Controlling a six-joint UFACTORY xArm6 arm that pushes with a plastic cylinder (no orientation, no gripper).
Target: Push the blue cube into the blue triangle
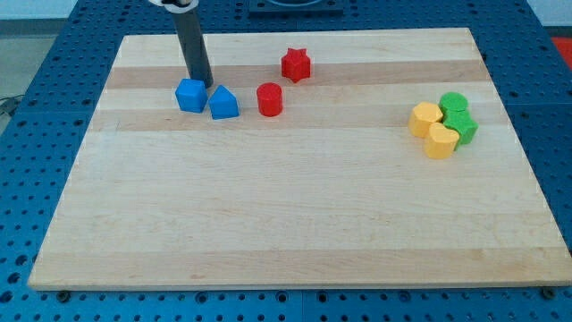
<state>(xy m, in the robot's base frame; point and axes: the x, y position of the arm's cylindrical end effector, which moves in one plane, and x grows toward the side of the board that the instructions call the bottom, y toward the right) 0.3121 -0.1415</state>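
Observation:
The blue cube (pixel 190 95) sits at the upper left of the wooden board (pixel 295 215). The blue triangle (pixel 223 103) lies just to its right, and the two touch or nearly touch. My tip (pixel 203 83) is at the top right edge of the blue cube, right behind the gap between the two blue blocks. The dark rod rises from there to the view's top.
A red cylinder (pixel 269 99) stands to the right of the blue triangle. A red star (pixel 296 64) lies above it. At the right, two yellow blocks (pixel 433 131) and two green blocks (pixel 458 117) form a tight cluster.

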